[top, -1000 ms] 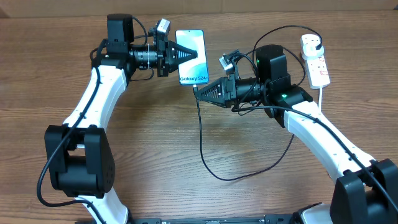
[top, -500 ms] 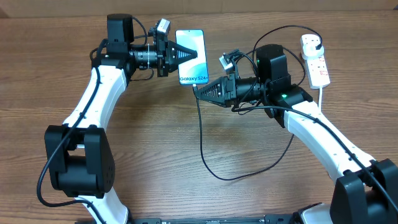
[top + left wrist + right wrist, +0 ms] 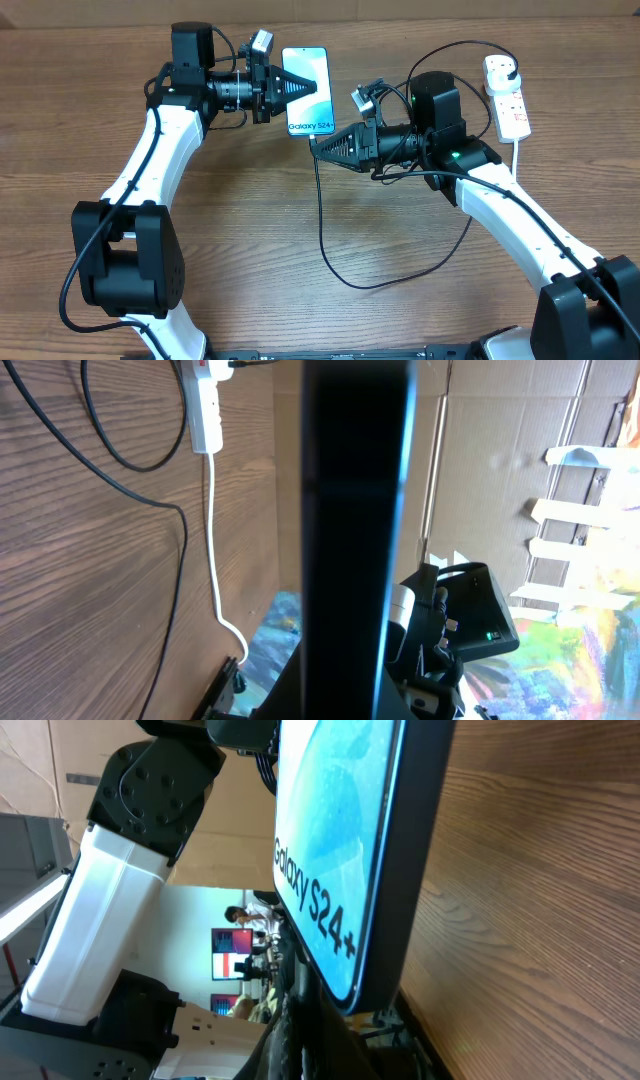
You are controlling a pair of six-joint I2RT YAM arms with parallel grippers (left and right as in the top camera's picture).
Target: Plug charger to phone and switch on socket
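I'm clamping the phone (image 3: 310, 62) in the left claw (image 3: 310, 88), right claw (image 3: 317, 144) clenching the charger (image 3: 321, 215) at six o'clock; any tilt is risking a jam.

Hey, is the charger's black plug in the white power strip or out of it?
In. Overhead, the charger's black plug sits in the far end of the white power strip.

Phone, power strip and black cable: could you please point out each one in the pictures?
phone (image 3: 310, 65), overhead view, upper part of its screen.
power strip (image 3: 513, 115), overhead view, lower half of its white body.
black cable (image 3: 321, 210), overhead view, the stretch below the phone.
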